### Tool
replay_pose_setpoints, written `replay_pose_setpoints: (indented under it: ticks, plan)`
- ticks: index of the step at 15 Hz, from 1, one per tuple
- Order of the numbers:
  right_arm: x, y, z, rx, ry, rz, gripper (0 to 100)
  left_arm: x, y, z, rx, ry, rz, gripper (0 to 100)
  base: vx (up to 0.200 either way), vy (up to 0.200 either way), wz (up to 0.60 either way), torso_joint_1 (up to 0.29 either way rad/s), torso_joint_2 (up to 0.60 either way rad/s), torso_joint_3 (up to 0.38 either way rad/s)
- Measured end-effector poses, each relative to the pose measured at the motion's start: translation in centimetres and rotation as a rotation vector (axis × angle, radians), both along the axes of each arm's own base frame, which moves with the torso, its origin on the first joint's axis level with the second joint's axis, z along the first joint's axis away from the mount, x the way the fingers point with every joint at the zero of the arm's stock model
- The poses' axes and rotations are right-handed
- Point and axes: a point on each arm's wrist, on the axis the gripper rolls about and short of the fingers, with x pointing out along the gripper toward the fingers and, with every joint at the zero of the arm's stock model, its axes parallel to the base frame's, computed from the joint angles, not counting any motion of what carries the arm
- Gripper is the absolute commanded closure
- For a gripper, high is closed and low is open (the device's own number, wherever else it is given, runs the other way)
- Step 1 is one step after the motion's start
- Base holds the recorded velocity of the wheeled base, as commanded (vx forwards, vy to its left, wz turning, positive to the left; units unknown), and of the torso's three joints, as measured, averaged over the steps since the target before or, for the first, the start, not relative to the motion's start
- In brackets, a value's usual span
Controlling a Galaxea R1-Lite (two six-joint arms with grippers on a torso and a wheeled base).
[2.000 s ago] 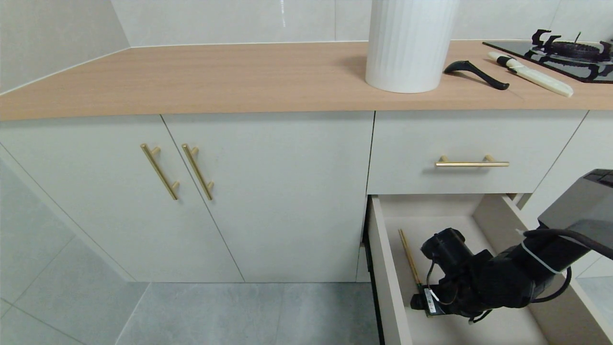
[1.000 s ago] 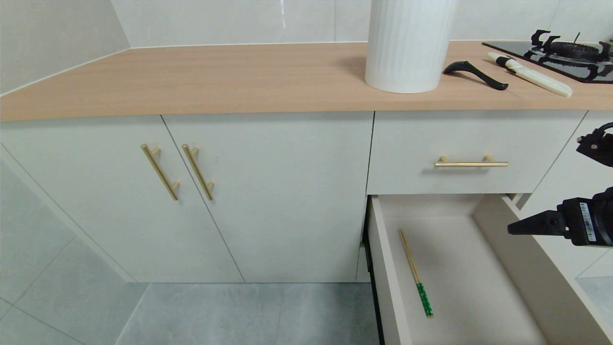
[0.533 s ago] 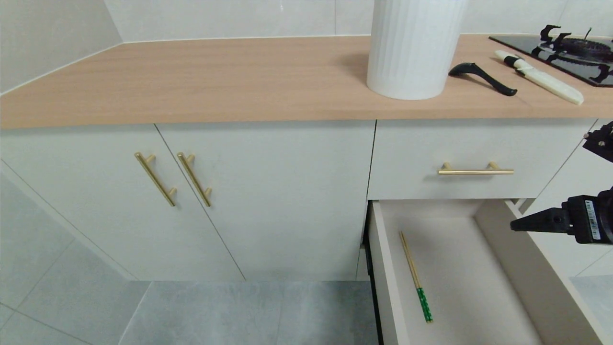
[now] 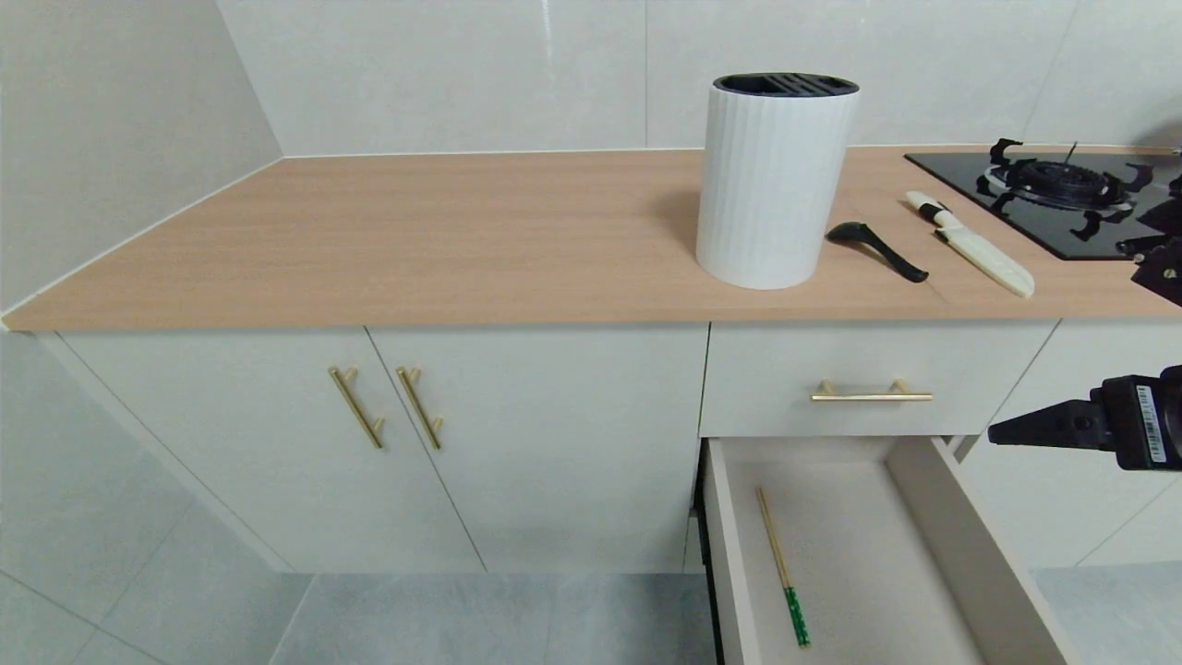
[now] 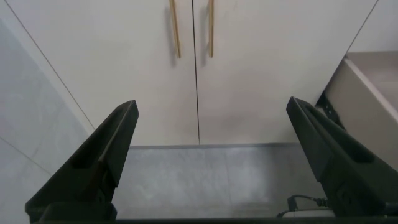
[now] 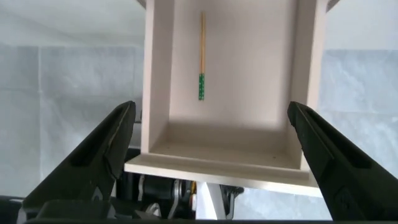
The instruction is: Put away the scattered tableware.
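Stage between items. One pair of chopsticks [image 4: 780,573] lies along the floor of the open drawer [image 4: 960,545], near its left wall. A black spoon [image 4: 873,247] and a pale knife [image 4: 970,245] lie side by side but apart on the counter [image 4: 416,240], between the white slotted holder [image 4: 774,180] and the hob [image 4: 1043,194]. The right hand [image 6: 210,118] hangs above the drawer with its jaws wide and empty. The left hand [image 5: 211,107], equally wide and empty, faces the cabinet doors [image 5: 194,56]. The likely next step is a fetch from the counter. To do it well, lift the right hand clear of the counter's edge before moving in, close across the spoon's thin handle rather than its bowl, and leave the drawer open for the drop.
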Motion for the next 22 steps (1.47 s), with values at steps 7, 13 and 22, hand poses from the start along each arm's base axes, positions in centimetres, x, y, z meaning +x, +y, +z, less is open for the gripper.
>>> replay_pose_setpoints:
  ticks: [7,13,22]
  plan:
    - [1.7,-0.1,-0.5,-0.001,-0.125,-0.007,0,0.0,0.0,0.0,0.000,0.000,0.000,0,0.000,0.000,0.00,0.157,-0.32,-0.163]
    - [8.5,-3.0,-0.3,-0.045,-0.354,0.040,0,0.0,0.0,0.0,0.000,0.000,0.000,0,0.000,0.000,0.00,0.000,0.00,0.000]
    - [19.8,-4.2,-2.3,-0.096,-0.589,0.262,0,0.0,0.0,0.0,0.000,0.000,0.000,0,0.000,0.000,0.00,0.000,0.00,0.000]
